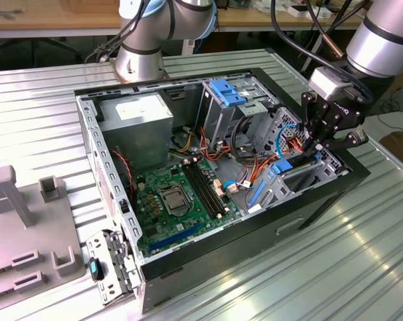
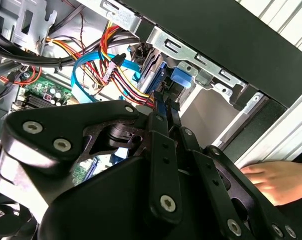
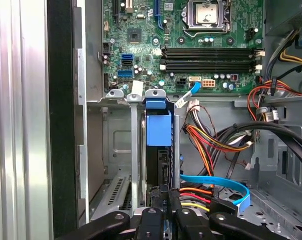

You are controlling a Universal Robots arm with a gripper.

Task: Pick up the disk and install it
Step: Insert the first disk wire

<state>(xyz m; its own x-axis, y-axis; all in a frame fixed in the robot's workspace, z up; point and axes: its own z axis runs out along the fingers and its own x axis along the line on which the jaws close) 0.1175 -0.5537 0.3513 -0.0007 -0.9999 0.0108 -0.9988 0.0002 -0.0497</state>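
Tool (image 3: 168,207) fingers pinched narrow on the disk (image 3: 158,142), held edge-on so it slides into the drive bay (image 3: 118,145) slot.

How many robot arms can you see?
2. One arm comes in from the exterior view's right, its gripper holding the disk in the case. The other arm stands behind the case, toward the exterior view's left.

open black PC case (image 1: 321,200) on a ribbed metal table (image 1: 47,107), green motherboard (image 1: 178,200), silver power supply (image 1: 138,127), orange-yellow wire bundle (image 3: 211,145), grey fixture block (image 1: 27,234)
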